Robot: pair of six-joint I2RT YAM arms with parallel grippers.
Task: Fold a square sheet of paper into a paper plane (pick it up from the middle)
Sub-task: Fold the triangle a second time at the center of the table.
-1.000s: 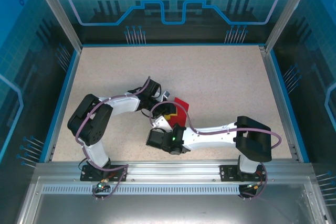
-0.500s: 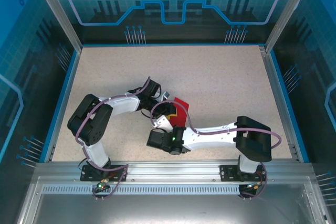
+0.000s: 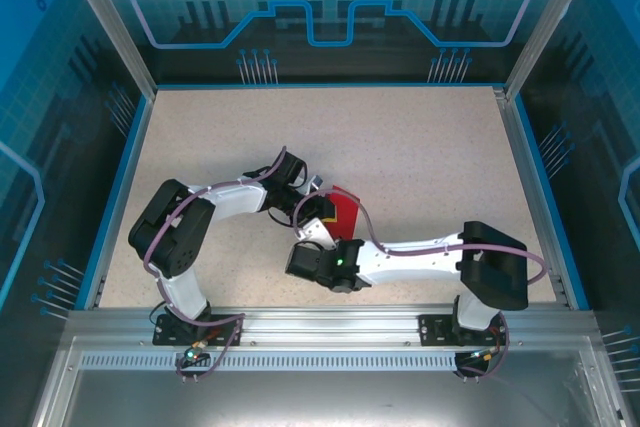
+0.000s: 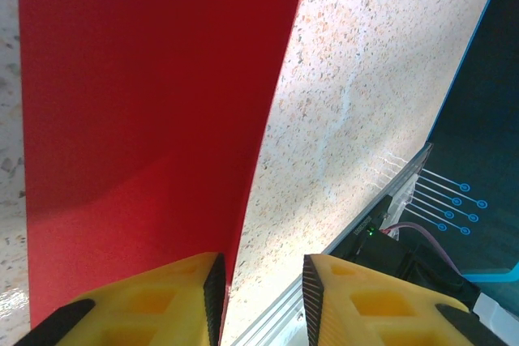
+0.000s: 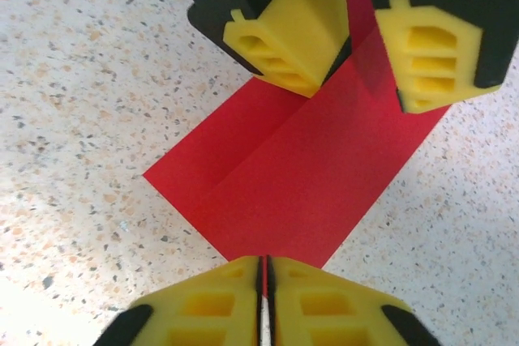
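Observation:
The square sheet of paper is bright red, with one crease running across it, and lies on the speckled table. My right gripper is shut on its near edge, with a sliver of red between the pads. My left gripper stands open at the far edge, with no paper between its yellow fingers. In the left wrist view the paper runs past the left finger, and bare table shows in the gap of the left gripper. From above, the paper sits between the left gripper and the right gripper.
Both arms reach in towards the middle of the table. A metal rail runs along the near edge. Blue walls enclose the sides and the back.
My right gripper has closed onto the paper's near edge. The right arm's elbow has shifted a little to the right. The left gripper has kept its place and opening.

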